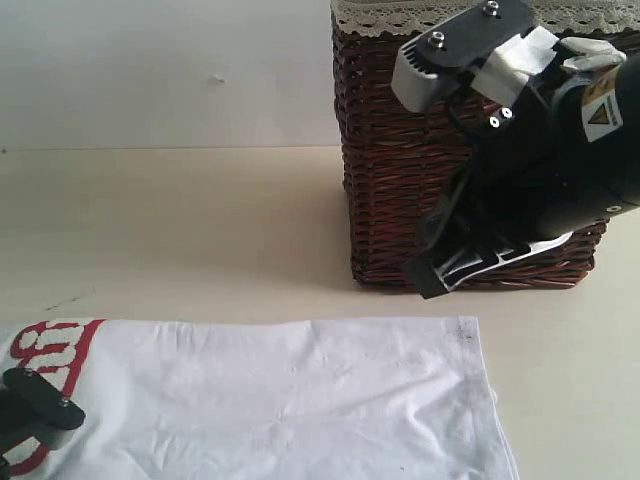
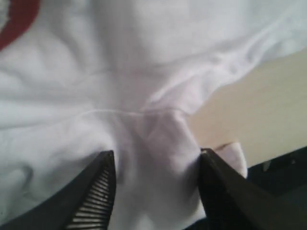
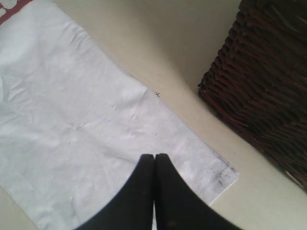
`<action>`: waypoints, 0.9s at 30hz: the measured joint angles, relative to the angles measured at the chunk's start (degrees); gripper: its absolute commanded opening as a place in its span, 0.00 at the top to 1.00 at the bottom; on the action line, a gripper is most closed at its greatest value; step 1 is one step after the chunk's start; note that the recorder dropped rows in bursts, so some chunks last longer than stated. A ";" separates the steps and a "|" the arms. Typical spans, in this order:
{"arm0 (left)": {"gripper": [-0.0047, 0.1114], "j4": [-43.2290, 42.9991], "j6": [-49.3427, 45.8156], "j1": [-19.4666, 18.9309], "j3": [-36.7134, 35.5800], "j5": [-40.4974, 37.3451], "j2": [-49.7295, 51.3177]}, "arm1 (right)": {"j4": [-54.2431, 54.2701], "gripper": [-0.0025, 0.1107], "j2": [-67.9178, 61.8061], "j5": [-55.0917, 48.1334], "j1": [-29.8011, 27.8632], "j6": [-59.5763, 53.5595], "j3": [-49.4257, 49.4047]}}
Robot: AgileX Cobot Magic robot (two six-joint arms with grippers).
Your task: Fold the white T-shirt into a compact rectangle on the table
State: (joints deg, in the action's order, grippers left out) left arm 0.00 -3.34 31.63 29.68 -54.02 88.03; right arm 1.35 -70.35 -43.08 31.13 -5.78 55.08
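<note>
While the left gripper [image 2: 157,154] sat low at the near left edge of the scene, its jaws stood apart with a bunched fold of the white shirt [image 1: 300,400] lying between them. That shirt lay spread flat across the near part of the table [image 1: 200,230], a broad white band with mild creases. Its red letters [image 1: 55,345] showed at the left end, just beside the left gripper, and a small dark mark sat at the far right corner. Seen from the right wrist, the right gripper [image 3: 154,156] hung above the plain right end of the shirt with its two fingers pressed together and nothing between them. Bare cream tabletop stretched beyond the cloth. Farther back on the right stood a dark brown wicker basket [image 1: 400,180], close behind the shirt, with cream lace trim [image 1: 380,18] along its rim. The right arm [image 1: 560,150] crossed in front of the basket. A plain white wall [image 1: 150,70] closed the back.
</note>
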 measured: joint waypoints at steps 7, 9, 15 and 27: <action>0.80 -1.97 1.45 0.00 0.10 0.40 7.03 | 0.00 0.98 0.00 0.00 0.00 -0.10 0.00; 0.94 -2.46 1.45 0.00 0.10 0.25 7.58 | 0.00 0.98 0.00 0.00 0.00 -0.10 0.00; 0.96 -3.64 -2.01 0.00 2.71 -4.46 7.80 | 0.23 0.98 0.00 0.00 0.00 -0.10 0.00; 0.67 -17.48 -11.25 0.00 16.96 -11.35 7.93 | 0.23 0.98 0.00 0.00 0.00 -0.10 0.00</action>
State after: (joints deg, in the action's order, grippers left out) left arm -17.48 -14.59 31.63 46.64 -65.38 95.96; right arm 1.58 -70.35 -43.08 31.13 -5.87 55.08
